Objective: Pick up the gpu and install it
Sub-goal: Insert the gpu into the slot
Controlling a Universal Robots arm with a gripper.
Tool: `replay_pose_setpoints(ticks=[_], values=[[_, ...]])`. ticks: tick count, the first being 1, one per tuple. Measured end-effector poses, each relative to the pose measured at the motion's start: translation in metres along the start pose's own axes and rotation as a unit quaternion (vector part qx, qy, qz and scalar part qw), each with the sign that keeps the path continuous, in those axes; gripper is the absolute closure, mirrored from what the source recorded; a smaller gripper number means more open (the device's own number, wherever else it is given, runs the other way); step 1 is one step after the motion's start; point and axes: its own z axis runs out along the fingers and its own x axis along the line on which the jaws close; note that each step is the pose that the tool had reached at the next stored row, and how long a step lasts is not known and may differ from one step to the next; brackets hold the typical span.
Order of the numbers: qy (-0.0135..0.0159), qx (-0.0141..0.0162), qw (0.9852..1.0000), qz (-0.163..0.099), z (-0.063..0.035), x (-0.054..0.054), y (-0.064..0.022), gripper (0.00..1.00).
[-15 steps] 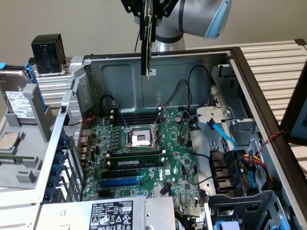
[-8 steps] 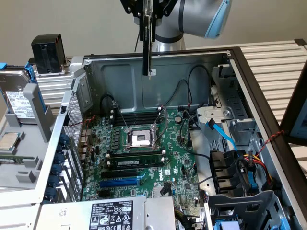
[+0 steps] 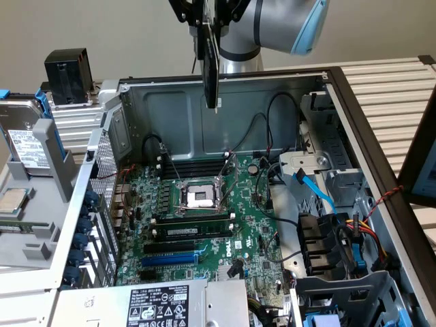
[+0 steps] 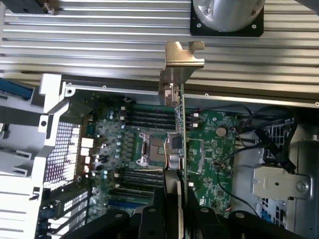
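Well off to the exterior view's left of the jaws and lower down, a hard drive in a grey-and-blue carrier stands on the slatted metal worktop. A black box sits behind it and a bare processor chip lies in front.

Nearer in, the open computer case lies on its side. Its large green motherboard is flat on the case floor, far beneath the jaws. The processor socket is almost straight below them. Two memory sticks are seated just on the camera's side of the socket, and a labelled power supply is closer to the camera again.

The jaws, at the end of the grey arm, are pinching the gpu by its upper edge. The card hangs edge-on straight down from them, above the case and well apart from the motherboard.

In the wrist view the gpu runs out from between the black fingers. Its green board is edge-on with a dark block on one face. Its silver end bracket is at the end toward the arm's base, seen against the worktop slats.

Lower and to the exterior view's right of the jaws, black cables loop along the case wall. A blue data cable slants down beside a drive cage with red and yellow wires. A dark panel stands at the far right edge.
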Motion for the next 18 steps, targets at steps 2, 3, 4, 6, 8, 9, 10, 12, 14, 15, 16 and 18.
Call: replay_pose_setpoints(ticks=[2, 3, 4, 6, 8, 9, 10, 12, 14, 15, 16, 18], values=[[0.0018, 0.0012, 0.9998, -0.018, 0.0001, 0.0000, 0.0000, 0.72], [0.0027, 0.0018, 0.9996, -0.027, 0.0001, 0.0000, 0.0000, 0.72], [0.0035, 0.0023, 0.9994, -0.036, 0.0002, 0.0000, 0.0000, 0.72], [0.0053, 0.0035, 0.9985, -0.054, 0.0002, 0.0000, 0.0000, 0.72], [0.0072, 0.0045, 0.9974, -0.072, 0.0004, 0.0000, -0.0001, 0.72], [0.0080, 0.0049, 0.9967, -0.081, 0.0004, 0.0000, -0.0001, 0.72], [0.0089, 0.0053, 0.9959, -0.090, 0.0004, 0.0000, -0.0001, 0.72], [0.0106, 0.0061, 0.9940, -0.108, 0.0005, 0.0000, -0.0001, 0.72], [0.0124, 0.0069, 0.9919, -0.126, 0.0006, 0.0000, -0.0001, 0.72], [0.0132, 0.0073, 0.9907, -0.135, 0.0007, 0.0000, -0.0001, 0.72], [0.0141, 0.0077, 0.9894, -0.144, 0.0007, -0.0001, -0.0001, 0.72], [0.0158, 0.0085, 0.9867, -0.162, 0.0008, 0.0000, -0.0001, 0.72]])
